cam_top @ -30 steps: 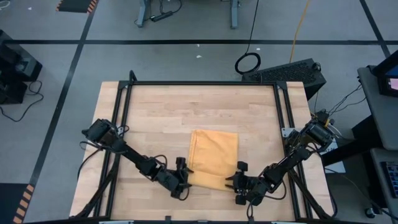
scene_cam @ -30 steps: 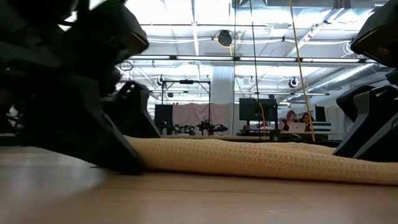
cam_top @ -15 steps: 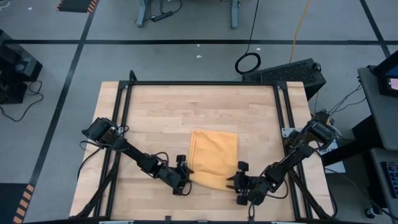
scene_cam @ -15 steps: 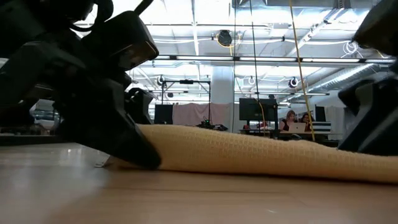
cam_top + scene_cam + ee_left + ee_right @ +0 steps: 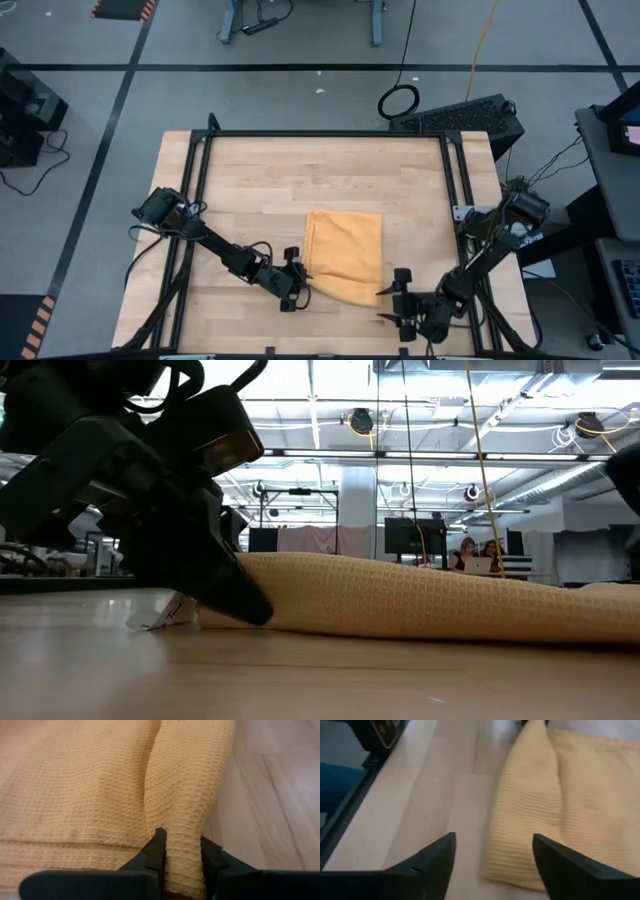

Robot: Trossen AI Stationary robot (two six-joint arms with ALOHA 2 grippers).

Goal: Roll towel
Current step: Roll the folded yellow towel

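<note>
Mustard-yellow waffle-weave cloth is what I see in every view: the towel [image 5: 345, 255] lies folded on the pale wooden worktop [image 5: 250, 190], toward its near edge and a little right of centre, between my two arms. My left tool [image 5: 297, 285] is down at the towel's near-left corner, and in its wrist view the two dark fingers [image 5: 156, 851] are pinched on a raised ridge of the fabric [image 5: 185, 820], the cloth standing up between them. From table height that corner rests on the wood under the left tool [image 5: 190, 550], and a small white tag [image 5: 160, 615] pokes out beside it onto the worktop. My right tool [image 5: 398, 300] sits just off the towel's near-right corner, fingers [image 5: 437, 855] spread wide with nothing between them; its wrist view shows the towel's rounded edge [image 5: 520, 820] lying just ahead, untouched. A black frame [image 5: 320, 135] borders the worktop.
</note>
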